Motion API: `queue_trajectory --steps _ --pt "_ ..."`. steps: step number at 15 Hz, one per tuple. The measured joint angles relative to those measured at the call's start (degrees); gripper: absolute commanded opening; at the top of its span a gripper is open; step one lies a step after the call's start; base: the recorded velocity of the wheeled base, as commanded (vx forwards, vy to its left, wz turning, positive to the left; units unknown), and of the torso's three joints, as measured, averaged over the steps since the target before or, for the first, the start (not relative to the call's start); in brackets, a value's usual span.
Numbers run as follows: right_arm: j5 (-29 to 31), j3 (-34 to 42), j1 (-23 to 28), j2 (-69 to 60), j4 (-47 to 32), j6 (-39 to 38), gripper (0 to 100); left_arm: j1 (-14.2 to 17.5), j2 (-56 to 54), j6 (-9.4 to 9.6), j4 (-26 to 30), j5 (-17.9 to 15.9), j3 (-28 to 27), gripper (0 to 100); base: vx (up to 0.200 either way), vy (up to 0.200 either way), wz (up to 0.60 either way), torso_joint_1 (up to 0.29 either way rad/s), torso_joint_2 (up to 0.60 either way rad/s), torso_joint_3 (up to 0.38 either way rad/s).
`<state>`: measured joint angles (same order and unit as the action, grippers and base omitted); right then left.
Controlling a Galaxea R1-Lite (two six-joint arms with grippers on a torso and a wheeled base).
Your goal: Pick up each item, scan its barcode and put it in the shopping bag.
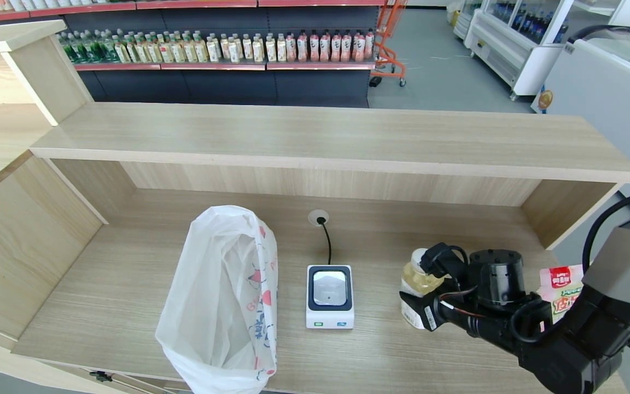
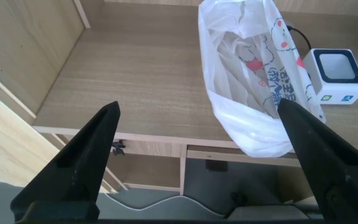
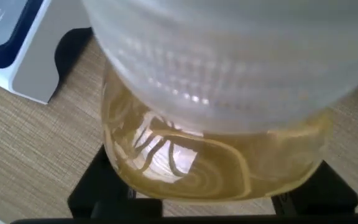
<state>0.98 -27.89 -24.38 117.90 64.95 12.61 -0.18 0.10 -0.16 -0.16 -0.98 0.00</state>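
Right hand pinches the bottle low; top-heavy, it may tip or slip before reaching the scanner.

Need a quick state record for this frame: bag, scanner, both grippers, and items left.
bag: white shopping bag, open, on the counter, left of the scanner
scanner: barcode scanner, mid-counter, window facing up
right gripper: shut on an upright bottle of yellowish liquid, right of the scanner
left gripper: open, holding nothing, off the counter's front edge near the bag
items left: red and green snack packet, far right, partly behind the right arm
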Motion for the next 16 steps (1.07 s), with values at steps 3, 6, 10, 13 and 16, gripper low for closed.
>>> queue_trajectory --steps 3,6,10,13,16 --pt "-0.35 0.20 0.07 -0.17 0.33 0.01 0 0.00 0.00 0.00 0.00 0.00 0.00 100 0.000 0.000 0.00 0.000 0.00 0.000" --pt "-0.57 0.30 0.00 -0.98 0.95 -2.38 0 0.00 0.00 0.00 0.00 0.00 0.00 100 0.000 0.000 0.00 0.000 0.00 0.000" --pt "-12.39 0.61 0.00 -7.14 -1.87 -8.16 0 0.00 0.00 0.00 0.00 0.02 0.00 100 0.000 0.000 0.00 0.000 0.00 0.000" --pt "-25.36 1.22 0.02 -14.26 -5.28 -11.50 0 0.00 0.00 0.02 0.00 0.02 0.00 100 0.000 0.000 0.00 0.000 0.00 0.000" --pt "-32.12 1.63 -2.90 -20.85 -7.73 -16.19 0 0.00 0.00 0.00 0.00 0.02 0.00 100 0.000 0.000 0.00 0.000 0.00 0.000"
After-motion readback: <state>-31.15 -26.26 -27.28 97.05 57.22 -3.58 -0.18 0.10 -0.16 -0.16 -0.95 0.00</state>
